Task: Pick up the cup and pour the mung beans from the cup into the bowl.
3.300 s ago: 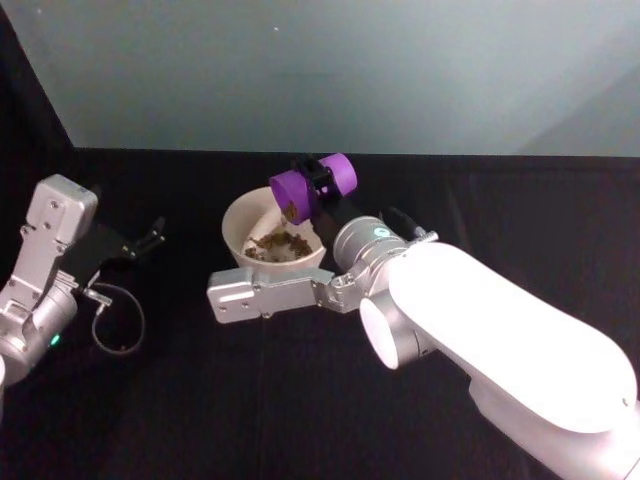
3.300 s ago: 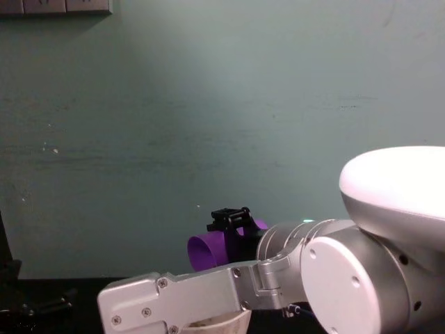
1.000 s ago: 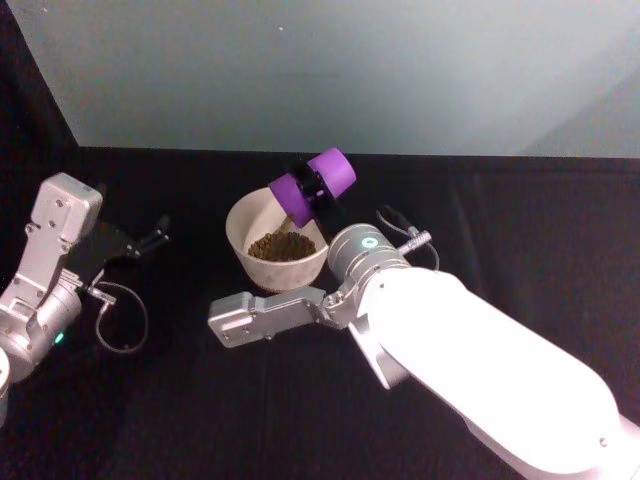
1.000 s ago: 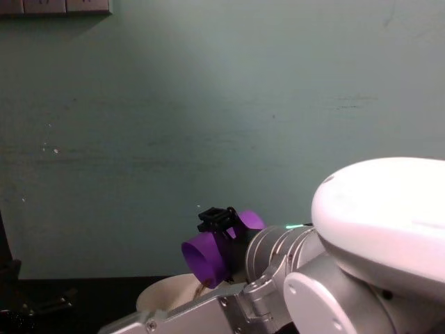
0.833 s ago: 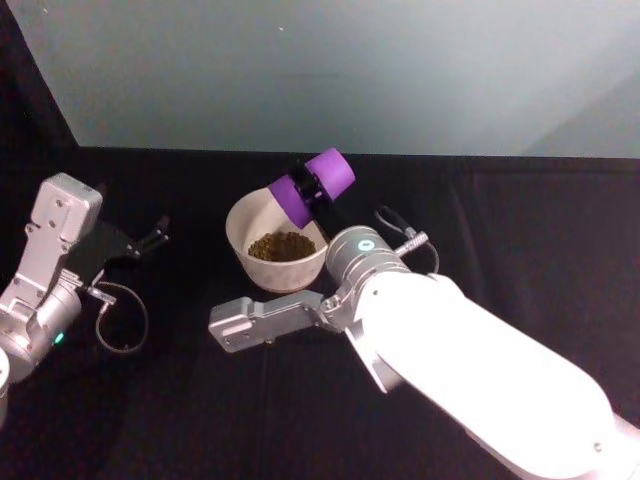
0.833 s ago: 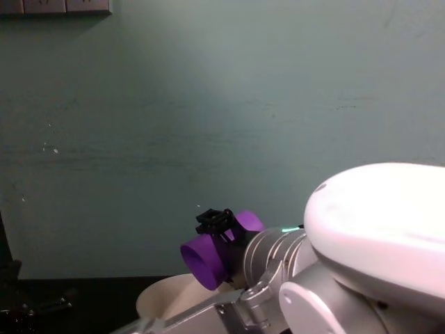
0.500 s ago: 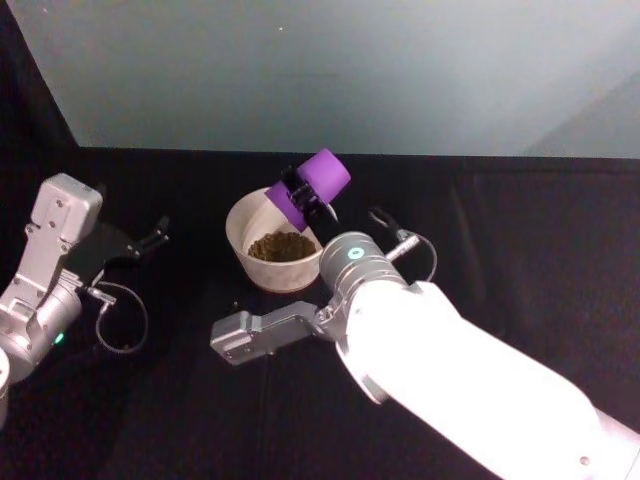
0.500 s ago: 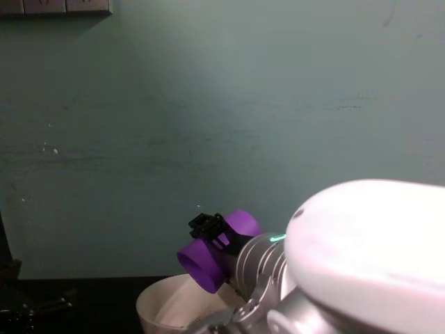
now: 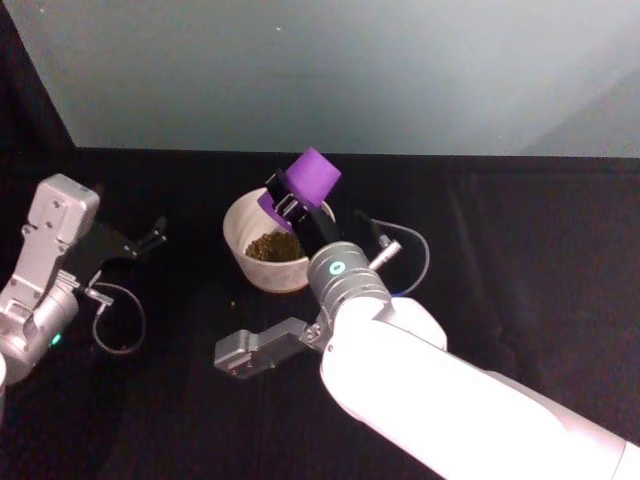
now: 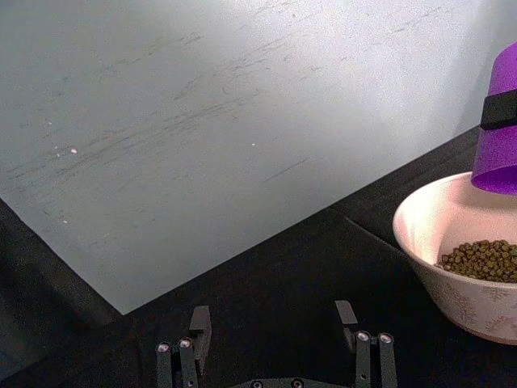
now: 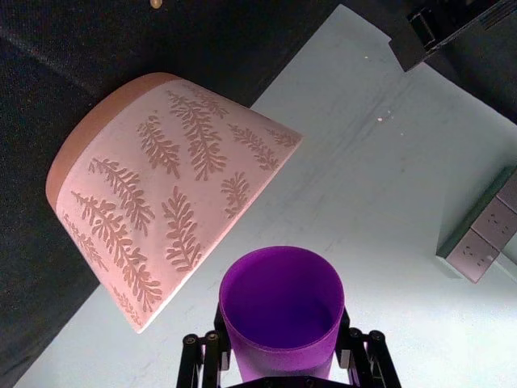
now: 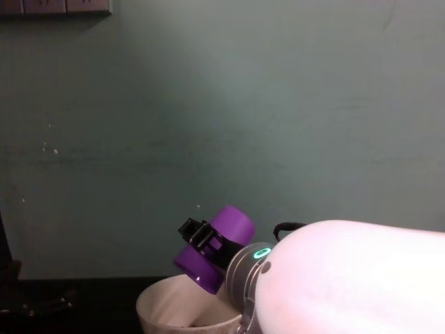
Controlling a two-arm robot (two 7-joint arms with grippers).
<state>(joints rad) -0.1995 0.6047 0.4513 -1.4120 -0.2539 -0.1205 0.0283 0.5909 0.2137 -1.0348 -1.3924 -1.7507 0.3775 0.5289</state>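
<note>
The purple cup hangs tipped over the bowl's far right rim, base up and mouth toward the bowl. My right gripper is shut on its sides. In the right wrist view the cup looks bare inside. The cream bowl stands on the black table with the mung beans heaped in its bottom. The left wrist view shows the bowl, the beans and the cup above them. My left gripper rests open at the table's left, well away from the bowl.
A pale wall rises just behind the table. A loose cable loop lies by the left arm. One stray grain sits on the table in front of the bowl. My right arm's white body covers the near right of the table.
The cup has tipped further, from lying sideways to base-up over the bowl, and the beans now lie settled in the bowl. The right arm shifted. The left arm stayed still.
</note>
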